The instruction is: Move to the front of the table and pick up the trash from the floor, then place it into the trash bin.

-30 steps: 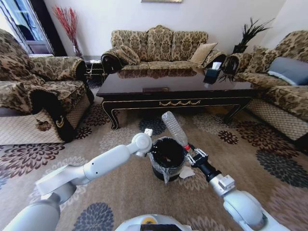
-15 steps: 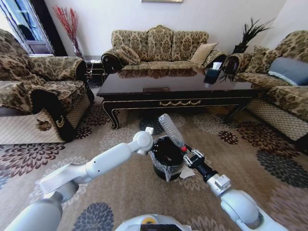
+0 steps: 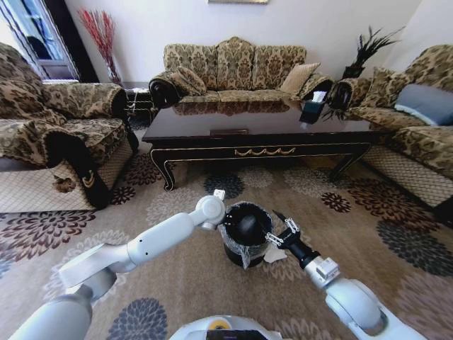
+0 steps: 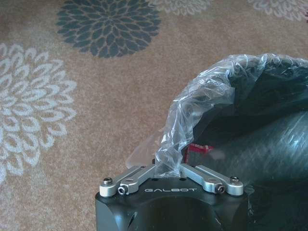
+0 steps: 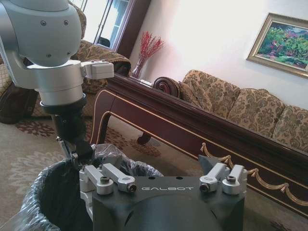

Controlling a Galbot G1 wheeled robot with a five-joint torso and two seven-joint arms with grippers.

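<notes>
The trash bin's point(image 3: 244, 234) clear liner point(image 4: 192, 115) is pinched by the left gripper point(image 4: 168, 169), jaws together, apparently steadying the rim. At the bin's three o'clock, the right gripper point(image 3: 277, 230) is held with jaws apart and empty; a plastic bottle point(image 3: 245, 224) lies inside.

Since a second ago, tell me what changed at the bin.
The right gripper has let go of the plastic bottle, which dropped from above the rim into the trash bin; its fingers now stand open. The left gripper stays pinched on the bin's plastic liner. The table is unmoved.

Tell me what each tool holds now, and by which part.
The left tool pinches the trash bin by the rim of its clear plastic liner. The right tool, open beside the bin, holds nothing.
</notes>
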